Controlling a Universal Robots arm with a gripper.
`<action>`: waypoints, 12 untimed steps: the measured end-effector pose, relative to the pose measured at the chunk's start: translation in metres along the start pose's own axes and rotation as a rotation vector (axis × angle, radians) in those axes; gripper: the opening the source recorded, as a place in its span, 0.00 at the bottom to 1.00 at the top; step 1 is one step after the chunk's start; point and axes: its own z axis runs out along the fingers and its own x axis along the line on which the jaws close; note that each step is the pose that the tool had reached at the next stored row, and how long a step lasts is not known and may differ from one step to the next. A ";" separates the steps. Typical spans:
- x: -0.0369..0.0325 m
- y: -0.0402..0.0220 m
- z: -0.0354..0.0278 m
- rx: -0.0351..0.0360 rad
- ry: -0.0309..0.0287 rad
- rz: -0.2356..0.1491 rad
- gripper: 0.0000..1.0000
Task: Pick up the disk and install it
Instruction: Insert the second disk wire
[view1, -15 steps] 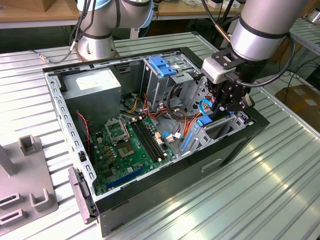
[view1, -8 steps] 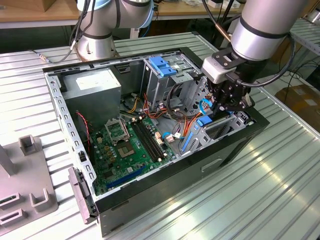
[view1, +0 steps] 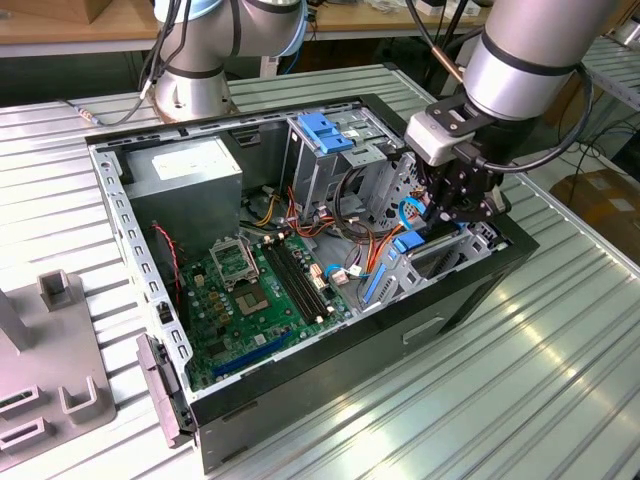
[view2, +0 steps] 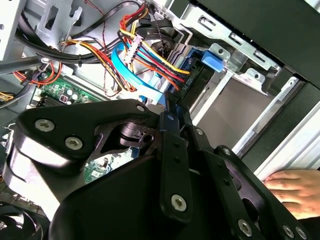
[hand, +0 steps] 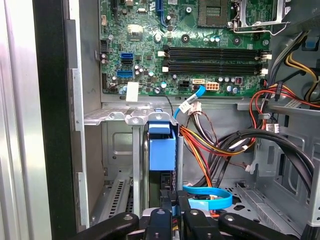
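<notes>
The black gripper (view1: 452, 212) reaches into the open black computer case (view1: 300, 400) at the exterior view's right, its fingers (hand: 165, 220) pinched on the dark disk with blue plastic rails (hand: 162, 145). The disk stands on edge in the grey metal drive bay (hand: 120, 120), near the green motherboard (view1: 255, 290).

Probably a robotics lab; slatted metal bench (view1: 560, 380), open computer case (view1: 470, 290).

Your exterior view looked down from above and well back at the open computer case (view1: 300, 260). Both wrist views sat close inside that case, sharing its green motherboard (hand: 200, 55) and bundled cables (view2: 145, 50).
</notes>
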 end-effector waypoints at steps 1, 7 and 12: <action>0.0000 0.0000 0.0000 0.0001 0.0004 0.000 0.16; 0.0003 0.0000 0.0005 0.0001 0.0011 0.000 0.16; 0.0006 0.0005 0.0041 0.0001 0.0010 0.000 0.16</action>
